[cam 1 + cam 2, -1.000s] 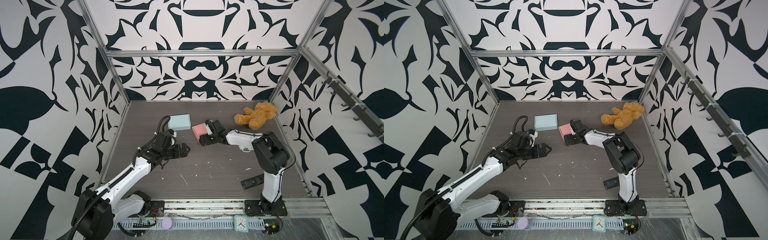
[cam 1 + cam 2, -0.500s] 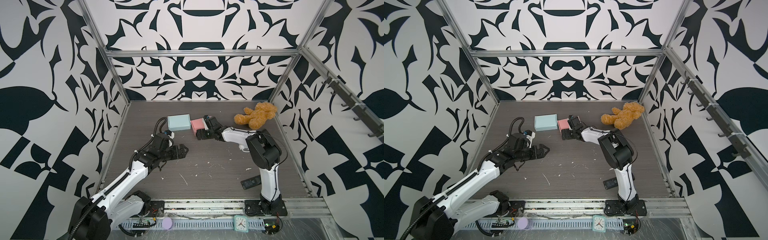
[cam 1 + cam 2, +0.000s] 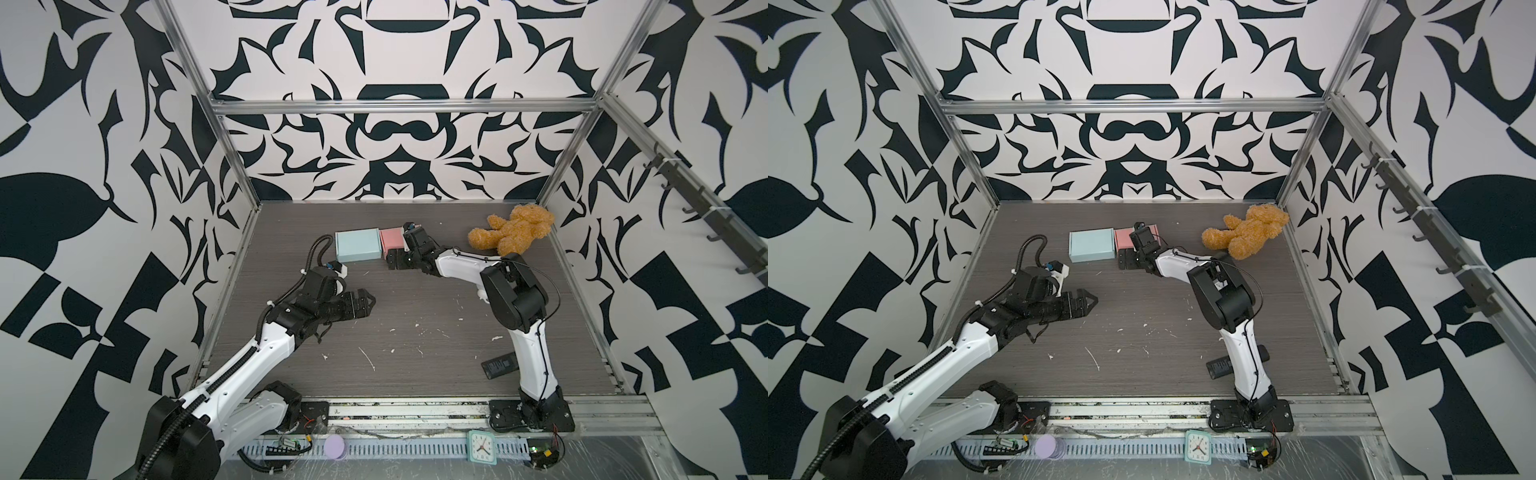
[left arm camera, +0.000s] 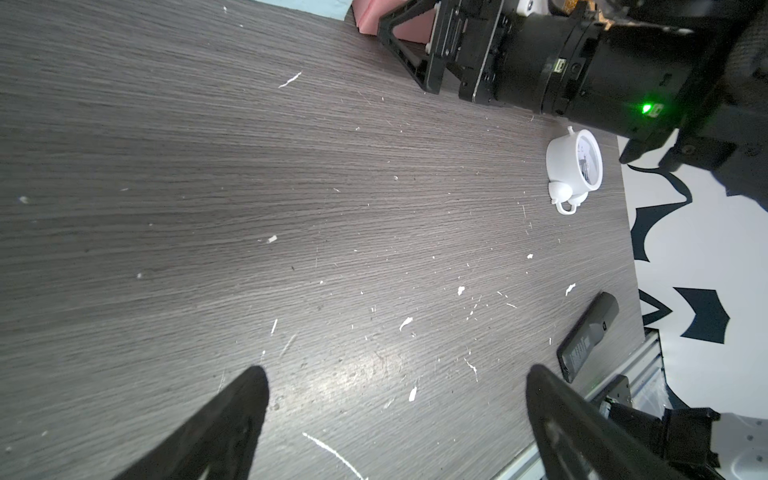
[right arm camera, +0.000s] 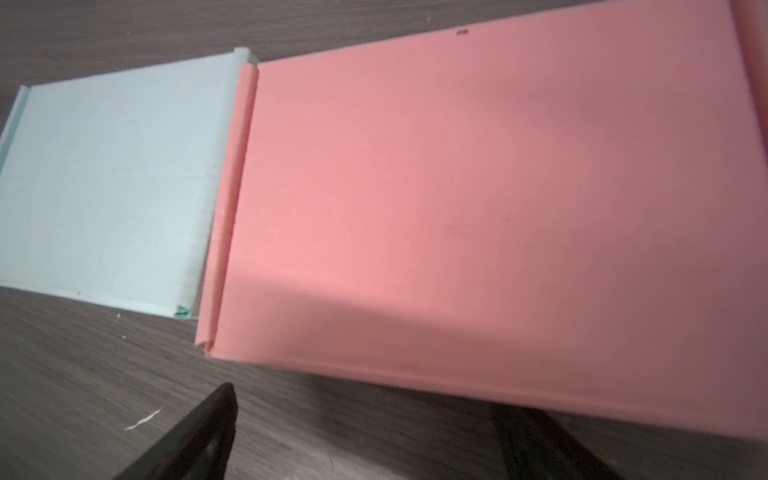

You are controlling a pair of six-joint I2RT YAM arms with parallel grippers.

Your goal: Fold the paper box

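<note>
Right gripper (image 3: pixel 397 255): jaws wide, holding nothing. It has pushed the pink paper box (image 3: pixel 390 237) toward 11 o'clock across the desk (image 3: pixel 415 324). The box now abuts the blue box (image 3: pixel 357 245) at its 9 o'clock. It looks closed, so folding is likely done. It lies just beyond the gripper, at 12 o'clock. Left gripper (image 3: pixel 368 303): wide, empty, well apart.

My right fingers (image 5: pixel 195 440) look like matt black plastic. The pink box (image 5: pixel 478 187) is smooth matt card; the pale blue box (image 5: pixel 108 178) touching it looks faintly ribbed. Under the pink box, the tabletop (image 5: pixel 83 374) shows matt wood grain.
</note>
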